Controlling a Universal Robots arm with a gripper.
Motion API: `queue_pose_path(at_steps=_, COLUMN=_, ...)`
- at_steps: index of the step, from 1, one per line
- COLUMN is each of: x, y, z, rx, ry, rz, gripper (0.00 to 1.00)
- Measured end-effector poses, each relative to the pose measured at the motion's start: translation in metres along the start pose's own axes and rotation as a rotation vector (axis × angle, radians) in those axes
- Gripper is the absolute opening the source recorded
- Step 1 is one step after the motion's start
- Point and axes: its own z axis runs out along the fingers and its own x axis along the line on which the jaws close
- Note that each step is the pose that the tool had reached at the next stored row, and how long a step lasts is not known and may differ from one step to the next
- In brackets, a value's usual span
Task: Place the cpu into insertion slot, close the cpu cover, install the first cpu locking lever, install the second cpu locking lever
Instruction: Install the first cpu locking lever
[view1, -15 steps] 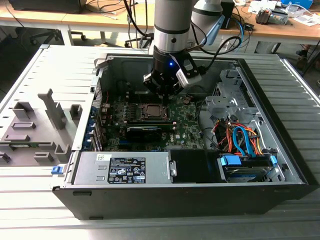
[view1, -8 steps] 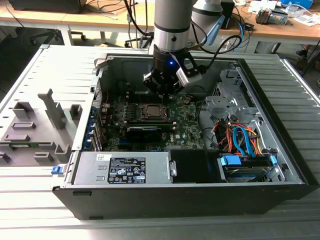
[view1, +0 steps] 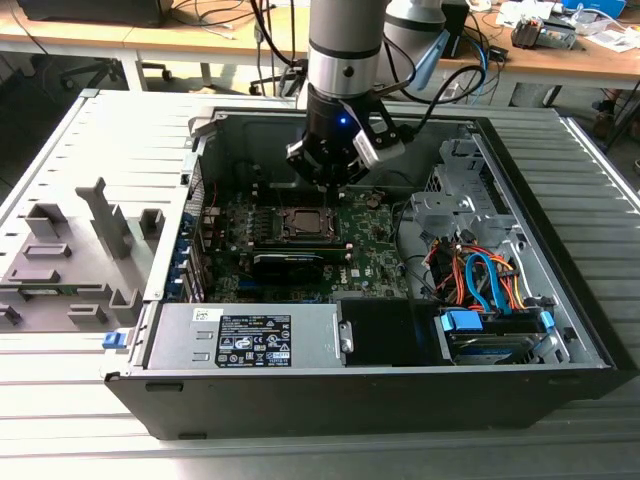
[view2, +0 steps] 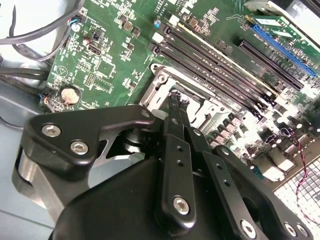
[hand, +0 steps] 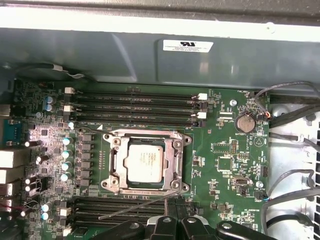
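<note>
The cpu (hand: 145, 161), a silvery square chip, lies in the insertion slot (view1: 305, 222) on the green board. The cpu cover (hand: 176, 159), a metal frame with a square window, lies flat around it. A thin locking lever (hand: 131, 206) juts out at a slant from the socket corner nearest the gripper. My gripper (view2: 175, 97) hangs just above the socket's edge, its black fingers (hand: 169, 226) pressed together with nothing between them. In the exterior view the gripper (view1: 335, 180) hovers just behind the socket.
Black memory slots (hand: 135, 105) run along both sides of the socket. A coin cell (hand: 245, 121) and loose cables sit beside it. The case holds a power supply (view1: 245, 335) in front and orange and blue cables (view1: 480, 280) at the exterior view's right.
</note>
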Motion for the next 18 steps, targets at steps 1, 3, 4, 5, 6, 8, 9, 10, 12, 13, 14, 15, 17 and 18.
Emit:
queue_pose_path(at_steps=1, x=0.0, y=0.0, z=-0.0006, rx=-0.0001, ry=0.0, rz=0.0, gripper=0.11)
queue_pose_path(at_steps=3, x=0.0, y=0.0, z=-0.0023, rx=-0.0002, ry=0.0, rz=0.0, gripper=0.11)
queue_pose_path(at_steps=4, x=0.0, y=-0.0001, z=-0.0034, rx=-0.0003, ry=0.0, rz=0.0, gripper=0.11)
queue_pose_path(at_steps=5, x=-0.0001, y=-0.0001, z=-0.0042, rx=-0.0004, ry=0.0001, rz=0.0, gripper=0.11)
queue_pose_path(at_steps=6, x=-0.0001, y=-0.0001, z=-0.0052, rx=-0.0006, ry=0.0, rz=0.0, gripper=0.11)
queue_pose_path(at_steps=8, x=-0.0001, y=-0.0001, z=-0.0066, rx=-0.0009, ry=0.0, rz=0.0, gripper=0.11)
queue_pose_path(at_steps=9, x=-0.0001, y=-0.0001, z=-0.0077, rx=-0.0014, ry=-0.0001, rz=0.0, gripper=0.11)
queue_pose_path(at_steps=10, x=-0.0001, y=-0.0001, z=-0.0084, rx=-0.0016, ry=-0.0001, rz=0.0, gripper=0.11)
queue_pose_path(at_steps=12, x=-0.0001, y=-0.0001, z=-0.0095, rx=-0.002, ry=-0.0001, rz=0.0, gripper=0.11)
queue_pose_path(at_steps=13, x=-0.0001, y=-0.0002, z=-0.0105, rx=-0.0025, ry=-0.0001, rz=0.0, gripper=0.11)
queue_pose_path(at_steps=14, x=-0.0002, y=-0.0002, z=-0.0113, rx=-0.0031, ry=-0.0001, rz=0.0, gripper=0.11)
queue_pose_path(at_steps=15, x=-0.0002, y=-0.0002, z=-0.0119, rx=-0.0036, ry=-0.0002, rz=0.0, gripper=0.11)
queue_pose_path(at_steps=17, x=-0.0002, y=-0.0002, z=-0.0133, rx=-0.0044, ry=-0.0002, rz=0.0, gripper=0.11)
queue_pose_path(at_steps=18, x=-0.0002, y=-0.0002, z=-0.014, rx=-0.0048, ry=-0.0002, rz=0.0, gripper=0.11)
